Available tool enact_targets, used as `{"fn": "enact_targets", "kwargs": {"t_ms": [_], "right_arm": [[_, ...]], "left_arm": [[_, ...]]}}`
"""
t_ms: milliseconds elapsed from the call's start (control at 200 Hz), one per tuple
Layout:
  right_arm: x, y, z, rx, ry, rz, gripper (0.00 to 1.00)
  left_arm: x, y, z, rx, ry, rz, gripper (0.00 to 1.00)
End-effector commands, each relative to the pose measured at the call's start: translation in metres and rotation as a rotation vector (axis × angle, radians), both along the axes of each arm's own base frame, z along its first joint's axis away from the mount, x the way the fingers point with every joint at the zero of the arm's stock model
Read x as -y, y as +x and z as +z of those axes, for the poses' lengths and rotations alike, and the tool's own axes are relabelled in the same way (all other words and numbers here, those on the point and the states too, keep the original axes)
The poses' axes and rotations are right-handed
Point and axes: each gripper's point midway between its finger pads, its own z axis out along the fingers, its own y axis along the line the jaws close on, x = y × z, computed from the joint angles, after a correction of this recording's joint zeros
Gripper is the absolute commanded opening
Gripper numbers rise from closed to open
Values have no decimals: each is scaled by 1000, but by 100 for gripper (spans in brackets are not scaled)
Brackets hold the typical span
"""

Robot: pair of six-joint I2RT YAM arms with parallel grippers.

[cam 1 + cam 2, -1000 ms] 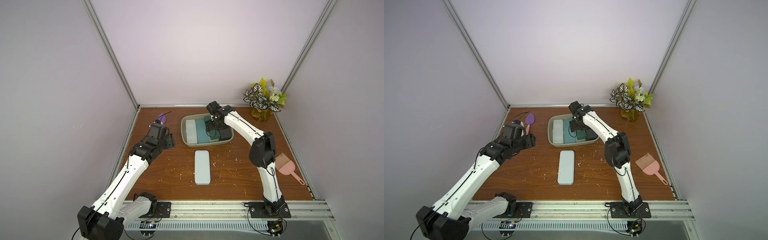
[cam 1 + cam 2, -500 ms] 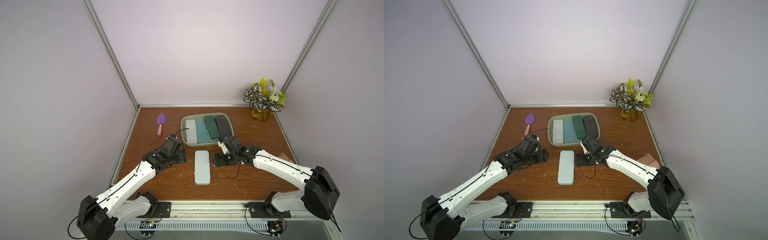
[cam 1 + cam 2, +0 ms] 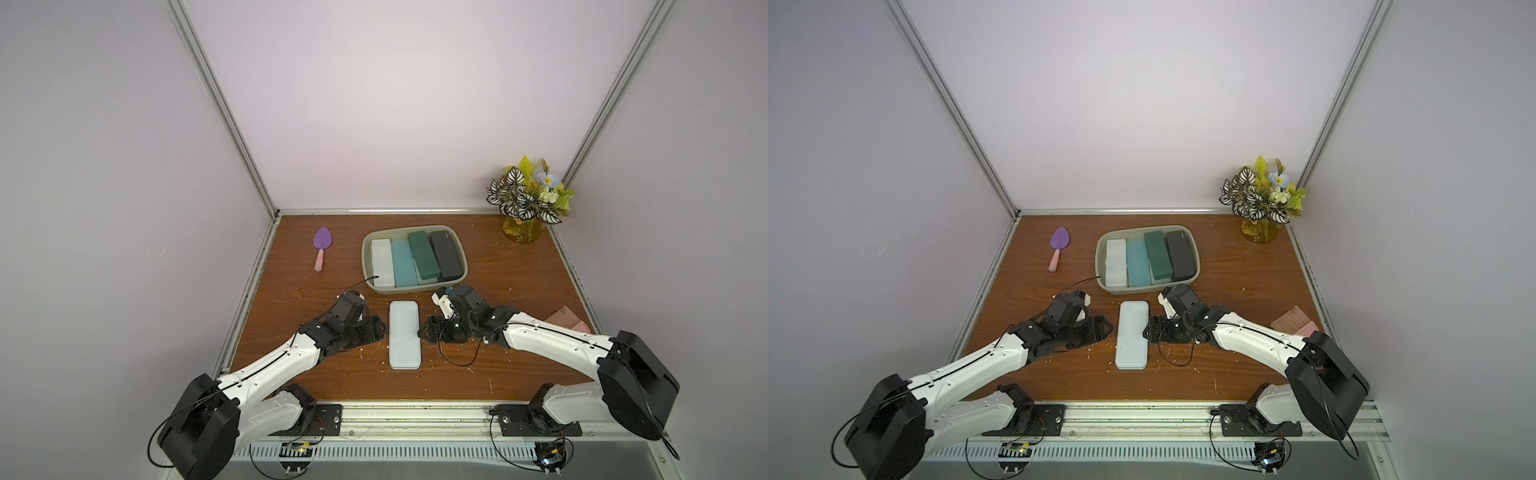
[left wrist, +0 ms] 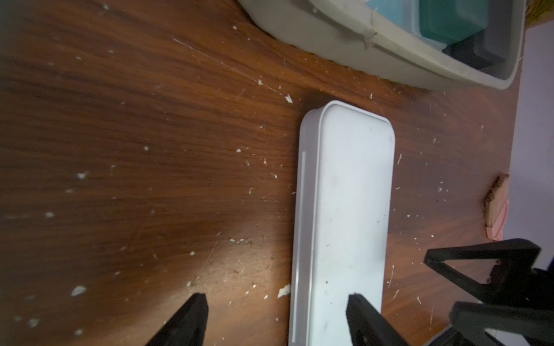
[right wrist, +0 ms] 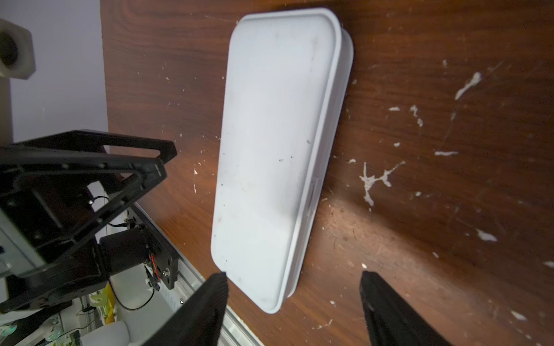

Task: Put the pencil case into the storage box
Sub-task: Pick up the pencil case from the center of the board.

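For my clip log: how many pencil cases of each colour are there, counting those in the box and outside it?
White case, in the box: 1
Light blue case, in the box: 1
Dark green case, in the box: 1
Black case, in the box: 1
Pale case, outside the box: 1
Pale case, in the box: 1
Total: 6

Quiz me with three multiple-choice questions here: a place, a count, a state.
1. The pencil case between the grippers lies: A in the storage box; B on the table before the box; C beside the flower vase.
2. Pencil cases in the box: A two; B five; C six.
3. The left gripper is: A open; B shut on the trowel; C shut on the comb.
Answers: B, it lies on bare wood outside the box; B, white, light blue, dark green and black, with a pale one under the dark green; A, its fingers stand apart, holding nothing.
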Motion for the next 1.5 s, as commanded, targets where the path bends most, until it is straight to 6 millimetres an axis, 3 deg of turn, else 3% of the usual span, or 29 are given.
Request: {"fn": "enact_targets", "kwargs": {"t_ms": [0, 235, 480, 721, 876, 1256, 1496], "right_arm": [[-12, -2, -1, -25, 61, 6, 76], [-16, -3, -15, -48, 57, -2, 74], [-22, -5, -30, -87, 76, -2, 63], [-35, -9, -28, -103, 192, 12, 57], [-43, -9, -18, -91, 264, 33, 55], [-67, -5, 31, -14, 468, 100, 55], [-67, -6, 32, -16, 486, 94, 55]], "left_arm": [[20, 4, 3, 21, -95, -37, 74], [31, 0, -14, -12, -153, -66, 74], [37, -4, -26, -33, -194, -84, 74], [41, -12, -40, -71, -227, -102, 74], [43, -19, -48, -99, -253, -107, 73], [40, -30, -47, -108, -287, -113, 66], [40, -32, -43, -100, -315, -106, 59]]}}
